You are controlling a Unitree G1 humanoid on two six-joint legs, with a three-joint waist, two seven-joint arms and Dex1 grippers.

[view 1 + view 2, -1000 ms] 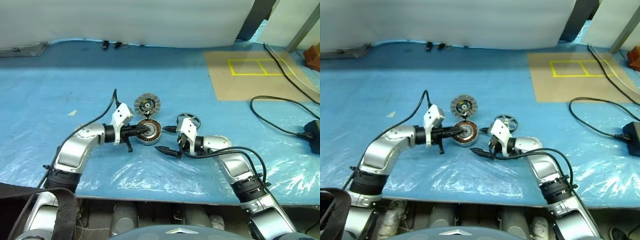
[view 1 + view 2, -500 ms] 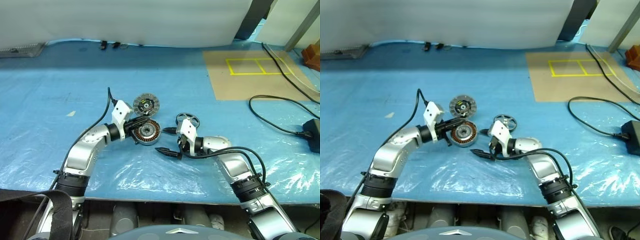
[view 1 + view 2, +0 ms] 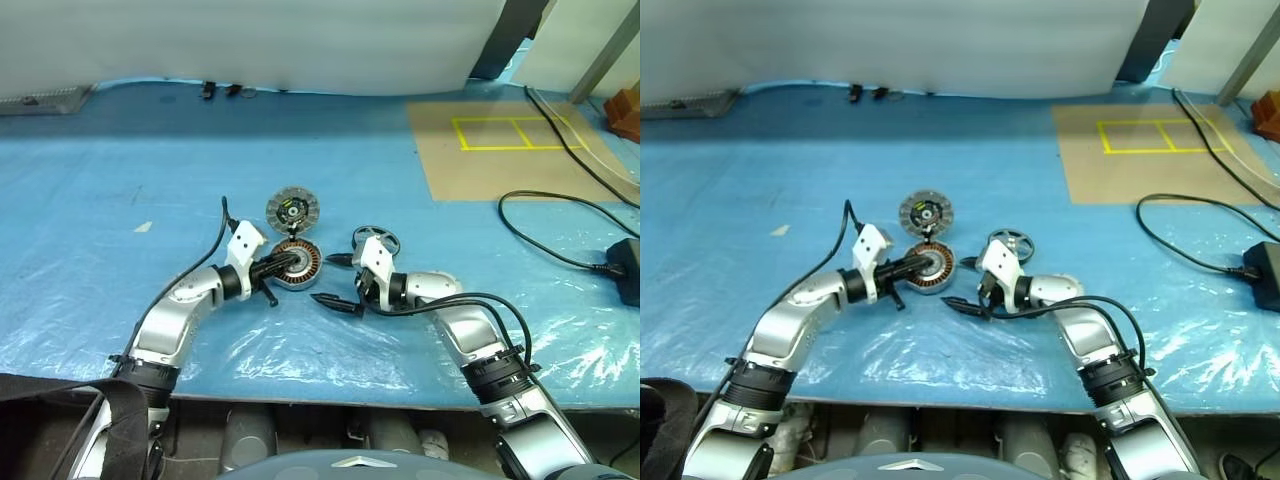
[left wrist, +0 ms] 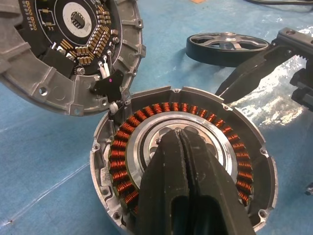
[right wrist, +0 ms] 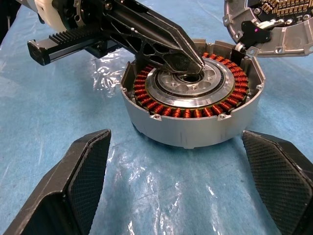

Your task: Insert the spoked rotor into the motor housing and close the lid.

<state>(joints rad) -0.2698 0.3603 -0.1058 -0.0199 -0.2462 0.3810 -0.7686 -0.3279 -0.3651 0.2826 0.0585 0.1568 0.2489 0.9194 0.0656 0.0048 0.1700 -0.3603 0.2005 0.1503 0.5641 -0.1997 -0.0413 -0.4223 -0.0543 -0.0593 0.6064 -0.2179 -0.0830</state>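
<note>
Left tool [image 4: 182, 134]: fingers pressed together with nothing between them, tips resting in the dark centre of the motor housing, inside the ring of copper windings.
Right tool [image 3: 338, 281]: fingers spread wide apart, nothing held; it lies low over the table just to the right of the housing, pointing at it, one finger to each side of the housing's wall in the right wrist view.
Motor housing [image 5: 191, 128]: sits open on the table between the two tools, upright, windings exposed.
Lid [image 3: 293, 210]: swung open, joined to the housing's far edge, inner face up with radial segments and a green-black centre; it lies beyond the housing.
Spoked rotor [image 3: 376, 240]: flat on the table, right of the housing and just behind the right tool, apart from the housing.
Table [image 3: 150, 170]: covered by a blue plastic sheet.
Brown board [image 3: 500, 150]: at the far right, marked with yellow tape rectangles.
Black cable [image 3: 560, 225]: loops across the right side to a dark plug block.
</note>
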